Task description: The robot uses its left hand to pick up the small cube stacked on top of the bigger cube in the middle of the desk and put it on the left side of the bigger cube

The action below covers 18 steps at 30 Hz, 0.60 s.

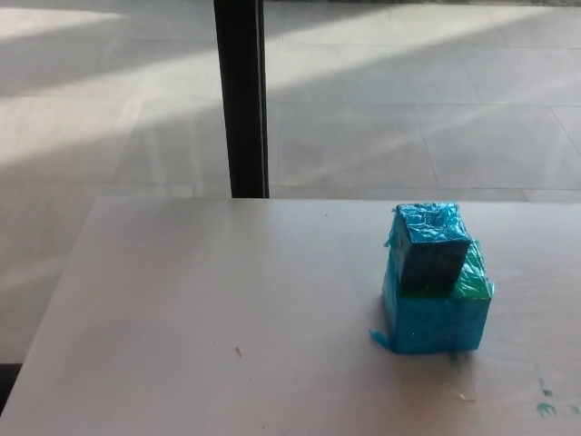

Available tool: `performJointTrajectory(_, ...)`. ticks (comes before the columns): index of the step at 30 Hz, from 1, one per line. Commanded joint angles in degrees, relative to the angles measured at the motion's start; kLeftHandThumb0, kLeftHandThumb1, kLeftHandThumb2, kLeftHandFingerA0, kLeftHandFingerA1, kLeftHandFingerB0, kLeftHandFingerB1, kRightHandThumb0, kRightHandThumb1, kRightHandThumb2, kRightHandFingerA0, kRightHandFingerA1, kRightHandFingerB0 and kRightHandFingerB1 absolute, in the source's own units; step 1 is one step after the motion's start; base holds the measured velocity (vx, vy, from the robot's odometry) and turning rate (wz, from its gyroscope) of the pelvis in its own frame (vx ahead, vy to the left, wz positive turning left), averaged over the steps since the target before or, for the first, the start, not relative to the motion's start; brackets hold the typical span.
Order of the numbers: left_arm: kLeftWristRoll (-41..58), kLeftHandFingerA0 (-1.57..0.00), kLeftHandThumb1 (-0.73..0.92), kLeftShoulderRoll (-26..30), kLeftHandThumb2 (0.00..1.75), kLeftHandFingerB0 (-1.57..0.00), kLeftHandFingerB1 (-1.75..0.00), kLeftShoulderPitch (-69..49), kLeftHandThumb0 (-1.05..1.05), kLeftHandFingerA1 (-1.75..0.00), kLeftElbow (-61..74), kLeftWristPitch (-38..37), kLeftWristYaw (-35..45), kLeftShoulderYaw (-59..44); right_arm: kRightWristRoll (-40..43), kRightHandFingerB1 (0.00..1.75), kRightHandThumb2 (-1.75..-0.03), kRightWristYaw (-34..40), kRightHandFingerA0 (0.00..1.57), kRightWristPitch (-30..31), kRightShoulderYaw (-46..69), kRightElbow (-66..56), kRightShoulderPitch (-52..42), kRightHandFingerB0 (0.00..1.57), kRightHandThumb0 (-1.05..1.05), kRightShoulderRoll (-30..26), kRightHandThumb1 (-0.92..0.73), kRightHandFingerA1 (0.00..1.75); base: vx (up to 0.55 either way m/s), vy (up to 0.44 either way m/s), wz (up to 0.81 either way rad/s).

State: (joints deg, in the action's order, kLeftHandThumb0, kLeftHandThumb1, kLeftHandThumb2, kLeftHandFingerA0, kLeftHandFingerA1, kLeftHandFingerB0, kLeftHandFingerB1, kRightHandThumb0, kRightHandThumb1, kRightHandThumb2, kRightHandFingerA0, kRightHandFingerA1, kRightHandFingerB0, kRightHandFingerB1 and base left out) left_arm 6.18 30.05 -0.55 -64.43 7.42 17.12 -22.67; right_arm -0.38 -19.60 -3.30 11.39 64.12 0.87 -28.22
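A small cube (430,245) wrapped in shiny blue tape sits stacked on a bigger cube (438,316), also taped blue with a green patch on its top right. The pair stands right of centre on the pale desk (227,309). The small cube rests towards the left and front of the bigger cube's top. Neither of my hands shows in the head view.
A black vertical post (241,95) rises behind the desk's far edge. Beyond it lies a tiled floor with bands of sunlight. A few green marks (545,407) dot the desk near the front right corner. The desk's left edge slants towards the front left.
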Motion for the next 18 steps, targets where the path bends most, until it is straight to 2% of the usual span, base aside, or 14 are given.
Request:
performJointTrajectory(1, 5.5, -0.08, 0.87, 4.3, 0.66, -0.18, -0.37, 0.1, -0.97, -0.54, -1.0, 4.7, 3.0, -4.8, 1.4, 0.4, -0.59, -2.9, 0.5, -1.3, 0.4, -1.2, -1.6, 0.41, -0.42, -1.4, -0.71, 0.53, 0.0, 0.0, 0.0)
performJointTrajectory(2, 6.7, -0.04, 0.69, 4.7, 0.87, -0.11, -0.4, 0.4, -1.01, -0.48, -0.7, 4.2, 2.9, -6.6, 1.2, 0.39, -0.6, -2.9, 0.49, -0.3, 0.1, -1.3, -1.2, 0.41, -0.43, -1.5, -0.7, 0.52, 0.0, 0.0, 0.0)
performJointTrajectory(3, 7.2, -0.03, 0.68, 5.0, 1.1, -0.1, -0.41, 0.7, -0.92, -0.43, 0.9, 3.8, 1.1, -7.9, 1.4, 0.4, -0.6, -2.4, 0.51, 0.0, 0.4, -1.8, -1.4, 0.42, -0.43, -1.3, -0.69, 0.54, 0.0, 0.0, 0.0)
performJointTrajectory(4, 7.3, -0.02, 0.7, 5.2, 1.11, -0.1, -0.32, 1.5, -0.94, -0.39, 2.4, 4.3, -1.5, -9.1, 1.7, 0.41, -0.6, -3.2, 0.51, -0.4, 0.6, -1.3, -1.3, 0.42, -0.43, -1.5, -0.69, 0.56, 0.0, 0.0, 0.0)
performJointTrajectory(5, 7.2, -0.02, 0.66, 5.5, 1.12, -0.07, -0.17, 2.3, -0.88, -0.44, 4.0, 4.6, -3.3, -9.8, 1.3, 0.55, -0.89, -3.2, 0.48, -0.9, 0.4, -0.2, -0.8, 0.38, -0.49, -1.7, -0.55, 0.66, 0.0, 0.0, 0.0)
performJointTrajectory(7, 8.3, -0.03, 0.7, 6.3, 1.11, -0.06, -0.13, 4.3, -0.89, -0.37, 6.8, 4.7, -3.5, -11.6, 0.7, 0.55, -0.91, -2.9, 0.5, -0.8, -0.3, 0.8, 0.1, 0.38, -0.5, -1.9, -0.55, 0.67, 0.0, 0.0, 0.0)
performJointTrajectory(8, 8.1, 0.0, 0.67, 6.2, 1.11, 0.0, -0.21, 4.3, -0.82, -0.35, 7.8, 3.8, -3.3, -11.6, 0.6, 0.55, -0.91, -3.4, 0.49, -1.4, -0.4, 1.0, -0.2, 0.38, -0.49, -2.3, -0.56, 0.67, 0.0, 0.0, 0.0)
performJointTrajectory(9, 7.7, -0.04, 0.74, 6.3, 1.11, -0.06, -0.24, 5.0, -0.95, -0.36, 9.6, 3.7, -3.7, -11.7, 0.8, 0.55, -0.91, -3.4, 0.5, -1.5, -0.2, 1.3, -0.3, 0.4, -0.49, -2.3, -0.55, 0.67, 0.0, 0.0, 0.0)
performJointTrajectory(11, 7.1, 0.0, 0.68, 6.8, 1.1, -0.09, -0.37, 8.8, -0.9, -0.32, 15.7, 3.2, -3.8, -10.5, 1.5, 0.54, -0.89, -3.2, 0.48, -0.6, 0.2, -0.5, -1.1, 0.36, -0.46, -2.0, -0.55, 0.64, 0.0, 0.0, 0.0)
performJointTrajectory(12, 6.3, 0.0, 0.69, 7.0, 1.13, 0.0, -0.26, 9.6, -0.84, -0.26, 18.0, 3.9, -3.6, -9.3, 1.6, 0.54, -0.89, -3.4, 0.47, -0.6, 0.3, -0.7, -1.2, 0.36, -0.46, -2.0, -0.55, 0.64, 0.0, 0.0, 0.0)
performJointTrajectory(14, 5.4, 0.0, 0.69, 7.3, 1.13, 0.0, -0.26, 9.8, -0.84, -0.26, 20.6, 4.8, -3.1, -7.8, 1.7, 0.54, -0.89, -3.7, 0.47, -0.7, 0.3, -0.8, -1.3, 0.36, -0.46, -2.1, -0.55, 0.64, 0.0, 0.0, 0.0)
performJointTrajectory(15, 5.9, 0.0, 0.91, 7.0, 0.67, 0.0, -0.25, 10.8, -0.9, -0.17, 22.7, 5.2, -1.8, -7.2, 1.6, 0.54, -0.89, -3.5, 0.48, -0.8, 0.4, 0.4, -1.0, 0.37, -0.46, -2.2, -0.55, 0.64, 0.0, 0.0, 0.0)
performJointTrajectory(16, 4.6, 0.0, 0.71, 6.3, 1.13, 0.0, -0.24, 13.9, -0.78, -0.36, 28.4, 5.4, -1.6, -3.8, 1.4, 0.55, -0.9, -3.5, 0.49, -0.7, 0.3, 0.9, -0.8, 0.38, -0.46, -2.5, -0.56, 0.66, 0.0, 0.0, 0.0)
performJointTrajectory(18, 4.7, -0.02, 0.75, 5.8, 1.13, -0.09, -0.11, 15.8, -0.93, -0.25, 32.1, 6.7, -0.8, -1.7, 1.6, 0.54, -0.89, -4.0, 0.48, -0.9, 0.4, 0.2, -1.2, 0.37, -0.46, -2.5, -0.55, 0.65, 0.0, 0.0, 0.0)
